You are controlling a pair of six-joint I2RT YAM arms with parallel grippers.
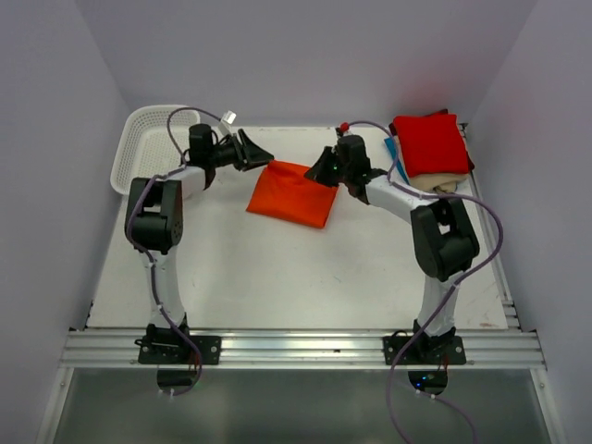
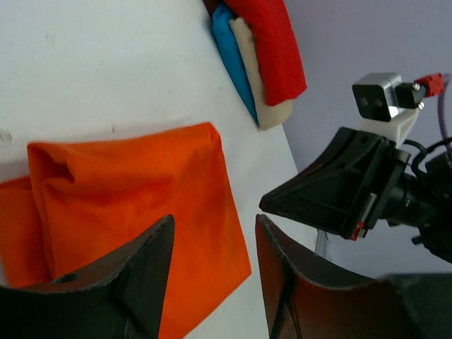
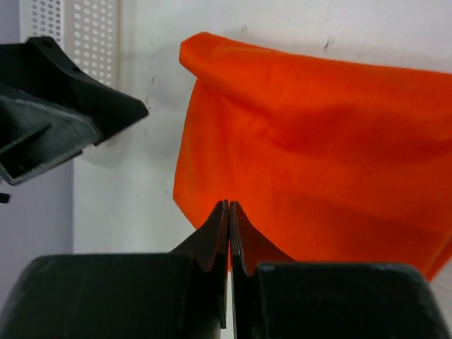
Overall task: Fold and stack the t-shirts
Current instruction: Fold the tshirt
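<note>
A bright orange t-shirt (image 1: 291, 192) lies folded into a rough square on the white table, also seen in the left wrist view (image 2: 134, 198) and the right wrist view (image 3: 318, 141). My left gripper (image 1: 260, 154) hovers at its far left corner, jaws open (image 2: 212, 247), nothing between them. My right gripper (image 1: 323, 167) sits at the shirt's far right corner, its jaws shut (image 3: 229, 206) flat together with no cloth between them. Folded t-shirts are stacked at the back right: red (image 1: 429, 143) on top, beige (image 1: 437, 183) and blue (image 1: 395, 153) under it.
A white mesh basket (image 1: 139, 148) stands at the back left corner, its wall showing in the right wrist view (image 3: 70, 28). The stack (image 2: 265, 49) lies at the table's right edge. Grey walls close in the table on three sides.
</note>
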